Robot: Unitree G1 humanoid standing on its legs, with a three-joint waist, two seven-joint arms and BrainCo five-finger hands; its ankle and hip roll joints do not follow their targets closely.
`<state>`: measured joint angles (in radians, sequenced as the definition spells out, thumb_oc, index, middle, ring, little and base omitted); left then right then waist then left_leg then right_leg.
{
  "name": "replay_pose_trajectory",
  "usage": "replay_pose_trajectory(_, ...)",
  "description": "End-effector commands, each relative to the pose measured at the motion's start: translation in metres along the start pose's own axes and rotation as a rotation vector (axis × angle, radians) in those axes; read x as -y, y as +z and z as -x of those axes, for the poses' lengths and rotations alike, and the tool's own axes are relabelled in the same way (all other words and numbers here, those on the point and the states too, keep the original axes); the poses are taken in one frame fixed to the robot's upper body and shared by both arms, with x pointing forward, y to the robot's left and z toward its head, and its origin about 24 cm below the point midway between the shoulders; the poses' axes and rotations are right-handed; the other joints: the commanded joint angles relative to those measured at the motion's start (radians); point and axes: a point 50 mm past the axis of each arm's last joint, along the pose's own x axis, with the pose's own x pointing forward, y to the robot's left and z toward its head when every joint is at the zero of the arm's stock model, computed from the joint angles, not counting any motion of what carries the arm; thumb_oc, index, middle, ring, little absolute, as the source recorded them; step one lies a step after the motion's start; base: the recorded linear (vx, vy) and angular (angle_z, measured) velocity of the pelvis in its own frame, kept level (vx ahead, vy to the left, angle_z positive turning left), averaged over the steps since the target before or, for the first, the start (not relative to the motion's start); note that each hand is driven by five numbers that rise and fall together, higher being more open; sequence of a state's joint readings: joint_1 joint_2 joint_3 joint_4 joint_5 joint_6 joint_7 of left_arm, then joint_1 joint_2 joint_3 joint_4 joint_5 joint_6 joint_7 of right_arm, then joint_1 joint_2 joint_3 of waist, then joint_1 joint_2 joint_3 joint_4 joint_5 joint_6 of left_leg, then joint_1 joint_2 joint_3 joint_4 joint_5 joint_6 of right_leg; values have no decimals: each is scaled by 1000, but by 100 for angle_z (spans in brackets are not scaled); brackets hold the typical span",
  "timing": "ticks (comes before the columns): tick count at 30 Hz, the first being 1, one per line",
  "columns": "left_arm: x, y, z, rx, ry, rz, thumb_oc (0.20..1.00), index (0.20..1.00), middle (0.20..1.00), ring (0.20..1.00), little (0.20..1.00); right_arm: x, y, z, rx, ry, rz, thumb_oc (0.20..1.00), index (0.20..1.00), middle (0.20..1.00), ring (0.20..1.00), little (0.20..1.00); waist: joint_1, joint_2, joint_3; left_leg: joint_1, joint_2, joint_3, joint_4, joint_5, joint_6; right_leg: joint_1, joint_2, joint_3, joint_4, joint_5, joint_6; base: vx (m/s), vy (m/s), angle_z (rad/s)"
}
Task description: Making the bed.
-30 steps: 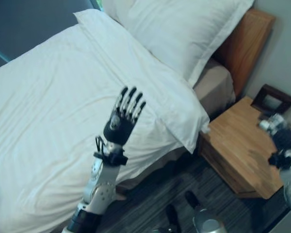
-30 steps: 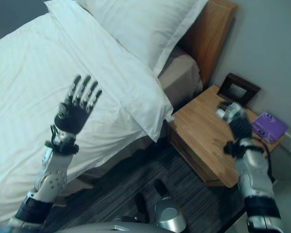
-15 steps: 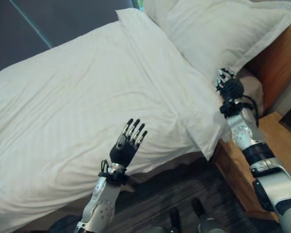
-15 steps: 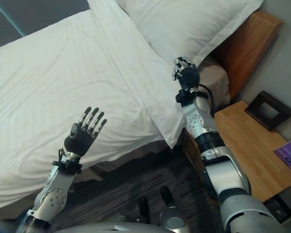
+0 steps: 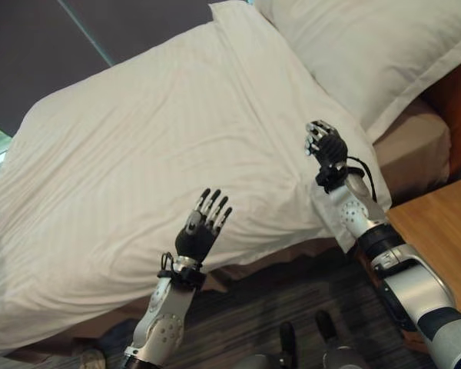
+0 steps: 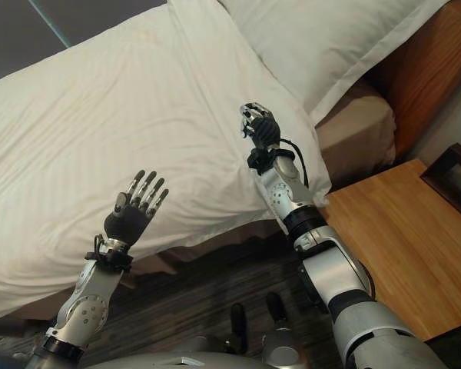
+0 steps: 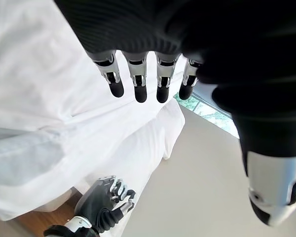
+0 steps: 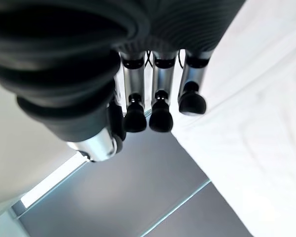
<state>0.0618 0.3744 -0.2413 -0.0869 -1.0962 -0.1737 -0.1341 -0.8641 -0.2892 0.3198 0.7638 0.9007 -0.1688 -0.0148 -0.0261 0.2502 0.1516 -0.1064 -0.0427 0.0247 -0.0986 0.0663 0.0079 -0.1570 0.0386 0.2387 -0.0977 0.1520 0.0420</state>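
— How many hands over the bed [image 5: 100,292]?
— Two. The left hand [image 5: 201,231] is nearest, above the duvet [image 5: 154,154] by its near edge, fingers straight and spread, holding nothing.
— The other?
— The right hand [image 5: 326,146] is above the duvet's corner, fingers loosely curled, empty.
— Farther on?
— One pillow [image 5: 376,54] beyond that corner; one wooden nightstand [image 6: 399,238] beside the bed.

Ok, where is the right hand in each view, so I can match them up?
Left eye view: right hand raised over the duvet's near corner, right of centre.
Right eye view: just above centre.
Left wrist view: small, at the lower edge.
Right wrist view: its own fingers, close up.
Shared landmark: the duvet.
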Motion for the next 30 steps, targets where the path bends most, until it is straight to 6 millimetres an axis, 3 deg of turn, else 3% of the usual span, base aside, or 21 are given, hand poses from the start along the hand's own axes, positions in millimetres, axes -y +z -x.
replay_pose_trajectory(1, 11, 9, -14, 74, -67, -10, 1000, 1000, 1000, 1000, 1000, -28, 52, -26, 133, 53, 85, 200, 200, 200, 200, 200, 8, -12, 21, -7, -24, -44, 11, 10, -25, -14, -43, -14, 11, -31, 22, -43, -30, 21)
replay_pose_trajectory(10, 11, 10, -17, 77, -61, -19, 1000, 1000, 1000, 1000, 1000, -23, 78, -39, 126, -15, 242, 200, 200, 200, 200, 200, 38, 32, 61, -85, -36, -41, 11, 29, -21, -105, -39, 8, 21, -17, 21, -24, -21, 2)
replay_pose_trajectory(13, 14, 9, -18, 70, -72, -27, 1000, 1000, 1000, 1000, 1000, -16, 80, -40, 112, -50, 250, 200, 200, 200, 200, 200, 41, 45, 66, -102, -39, -43, 11, 34, -23, -123, -41, 10, 21, -13, 22, 1, -3, 2)
replay_pose_trajectory(15, 17, 6, -19, 69, -80, -25, 1000, 1000, 1000, 1000, 1000, 2, 75, -38, 78, -116, 231, 200, 200, 200, 200, 200, 44, 63, 80, -127, -45, -40, 11, 40, -25, -146, -41, 16, 21, -7, 23, 0, 0, 0)
replay_pose_trajectory(18, 18, 1, -19, 63, -78, -19, 1000, 1000, 1000, 1000, 1000, 21, 57, -32, 7, -171, 194, 200, 200, 200, 200, 200, 44, 70, 90, -129, -44, -37, 11, 40, -26, -145, -39, 22, 21, -9, 23, 0, 0, 0)
replay_pose_trajectory(20, 20, 1, -15, 71, -85, -23, 1000, 1000, 1000, 1000, 1000, 40, 30, -18, -62, -184, 166, 200, 200, 200, 200, 200, 31, 74, 103, -122, -42, -33, 11, 35, -26, -138, -36, 27, 20, -13, 23, 16, 9, -1)
replay_pose_trajectory(21, 20, 1, -15, 69, -84, -23, 1000, 1000, 1000, 1000, 1000, 41, 29, -17, -64, -185, 165, 200, 200, 200, 200, 200, 31, 74, 101, -122, -43, -33, 11, 35, -26, -137, -36, 27, 19, -13, 23, 0, 0, 0)
replay_pose_trajectory(22, 17, 1, -11, 79, -62, -9, 1000, 1000, 1000, 1000, 1000, 56, 3, -1, -107, -197, 109, 200, 200, 200, 200, 200, 16, 71, 111, -121, -41, -29, 11, 31, -26, -135, -33, 28, 17, -15, 22, 0, 0, 0)
replay_pose_trajectory(23, 17, 1, -10, 77, -60, -9, 1000, 1000, 1000, 1000, 1000, 56, 2, 0, -109, -198, 109, 200, 200, 200, 200, 200, 16, 71, 109, -120, -41, -29, 11, 31, -26, -134, -33, 27, 17, -15, 22, 0, 0, 0)
replay_pose_trajectory(24, 13, 2, -7, 88, -41, -9, 1000, 1000, 1000, 1000, 1000, 60, -25, 18, -139, -181, 38, 200, 200, 200, 200, 200, -3, 66, 120, -120, -39, -24, 11, 28, -27, -136, -32, 29, 16, -15, 23, 0, 0, 0)
replay_pose_trajectory(25, 13, 2, -7, 86, -39, -9, 1000, 1000, 1000, 1000, 1000, 60, -26, 19, -141, -183, 37, 200, 200, 200, 200, 200, -3, 66, 118, -120, -39, -24, 11, 28, -27, -135, -32, 29, 16, -15, 23, 0, 0, 0)
replay_pose_trajectory(26, 11, 2, -5, 94, -24, -7, 1000, 1000, 1000, 1000, 1000, 63, -44, 34, -164, -183, -24, 200, 200, 200, 200, 200, -15, 63, 123, -119, -38, -22, 11, 26, -27, -136, -32, 30, 15, -16, 23, 6, 40, -2)
replay_pose_trajectory(27, 6, 6, -2, 112, 5, -9, 1000, 1000, 1000, 1000, 1000, 82, -75, 72, -207, -224, -106, 200, 200, 200, 200, 200, -48, 56, 140, -116, -37, -16, 11, 19, -26, -134, -32, 33, 16, -20, 25, -2, 37, -4)
replay_pose_trajectory(28, 6, 6, -1, 112, 6, -9, 1000, 1000, 1000, 1000, 1000, 82, -75, 72, -207, -224, -106, 200, 200, 200, 200, 200, -48, 55, 138, -120, -37, -15, 11, 21, -27, -138, -32, 34, 15, -16, 25, -6, 37, -2)
replay_pose_trajectory(30, 1, 9, 1, 134, 36, -7, 1000, 1000, 1000, 1000, 1000, 99, -88, 101, -210, -288, -167, 200, 200, 200, 200, 200, -77, 47, 149, -122, -37, -10, 11, 18, -26, -145, -32, 40, 15, -16, 26, -4, 39, -2)
